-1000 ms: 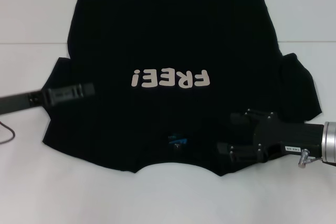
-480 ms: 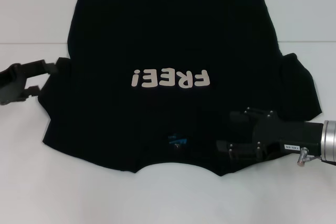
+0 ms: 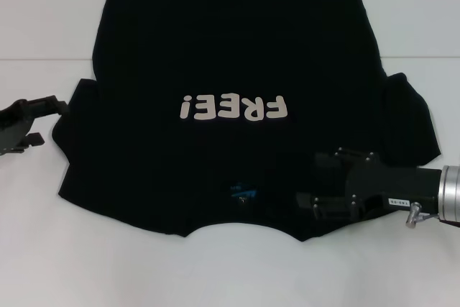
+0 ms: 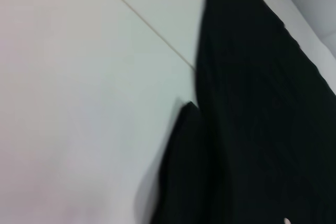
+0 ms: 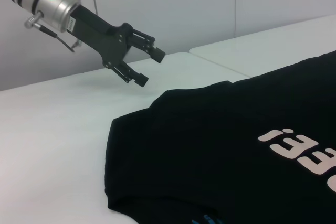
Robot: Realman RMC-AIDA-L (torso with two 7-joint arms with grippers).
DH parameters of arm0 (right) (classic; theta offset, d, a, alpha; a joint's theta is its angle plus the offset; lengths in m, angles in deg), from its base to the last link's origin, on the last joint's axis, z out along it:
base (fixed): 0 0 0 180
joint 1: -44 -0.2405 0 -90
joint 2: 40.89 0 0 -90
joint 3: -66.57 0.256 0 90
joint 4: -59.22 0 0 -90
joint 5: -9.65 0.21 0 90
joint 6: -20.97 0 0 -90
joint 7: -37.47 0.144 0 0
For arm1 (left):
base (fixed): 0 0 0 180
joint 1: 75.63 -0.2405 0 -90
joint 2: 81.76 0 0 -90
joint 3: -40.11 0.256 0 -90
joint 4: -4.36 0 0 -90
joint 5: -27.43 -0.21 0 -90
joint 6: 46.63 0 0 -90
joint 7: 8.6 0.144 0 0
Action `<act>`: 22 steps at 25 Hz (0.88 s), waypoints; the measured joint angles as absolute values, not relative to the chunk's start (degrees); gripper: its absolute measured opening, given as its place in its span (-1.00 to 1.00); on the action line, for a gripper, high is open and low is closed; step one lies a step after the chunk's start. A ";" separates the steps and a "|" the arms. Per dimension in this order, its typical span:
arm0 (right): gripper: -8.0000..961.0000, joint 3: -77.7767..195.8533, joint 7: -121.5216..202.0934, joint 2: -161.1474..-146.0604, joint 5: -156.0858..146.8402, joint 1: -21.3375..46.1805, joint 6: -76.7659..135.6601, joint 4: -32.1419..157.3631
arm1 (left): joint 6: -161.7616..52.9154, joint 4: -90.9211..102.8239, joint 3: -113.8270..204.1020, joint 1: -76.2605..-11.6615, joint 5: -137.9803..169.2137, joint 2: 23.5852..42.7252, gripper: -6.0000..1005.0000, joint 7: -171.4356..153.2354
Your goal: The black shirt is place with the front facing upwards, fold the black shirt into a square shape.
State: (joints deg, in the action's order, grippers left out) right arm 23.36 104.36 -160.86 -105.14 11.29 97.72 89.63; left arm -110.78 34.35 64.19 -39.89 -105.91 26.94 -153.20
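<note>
The black shirt (image 3: pixel 237 48) lies flat on the white table, front up, its off-white "FREE!" lettering (image 3: pixel 233 108) upside down to me and the blue neck label (image 3: pixel 242 193) near the front edge. My left gripper (image 3: pixel 49 121) hovers open just off the shirt's left sleeve (image 3: pixel 75 127), holding nothing. The right wrist view shows that left gripper (image 5: pixel 151 69) in the air above the table, beyond the shirt (image 5: pixel 226 140). My right gripper (image 3: pixel 309 179) sits low over the shirt's right shoulder beside the collar, fingers apart. In the left wrist view, only the shirt (image 4: pixel 257 103) and bare table appear.
The white table (image 3: pixel 402 5) surrounds the shirt, and a seam (image 3: pixel 43 59) runs across it. The shirt's right sleeve (image 3: pixel 413 124) spreads out behind my right arm.
My left gripper has pulled back leftwards, from over the left sleeve to just beyond its edge. The right gripper and the shirt have hardly moved.
</note>
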 joint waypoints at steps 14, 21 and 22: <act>0.88 23.12 104.36 -160.97 -105.14 11.04 97.16 89.11 | -103.90 32.20 64.10 -39.26 -104.89 29.03 0.86 -152.01; 0.88 23.14 104.36 -160.86 -105.14 10.95 97.16 88.78 | -101.33 32.11 64.10 -39.14 -104.89 30.22 0.86 -151.45; 0.88 23.15 104.35 -160.85 -105.14 10.95 97.16 88.78 | -101.13 32.11 64.10 -39.14 -104.89 30.29 0.86 -151.30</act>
State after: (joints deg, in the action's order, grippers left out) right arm 23.15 104.35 -160.85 -105.14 10.95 97.16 88.78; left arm -101.13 32.11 64.10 -39.14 -104.89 30.29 -151.30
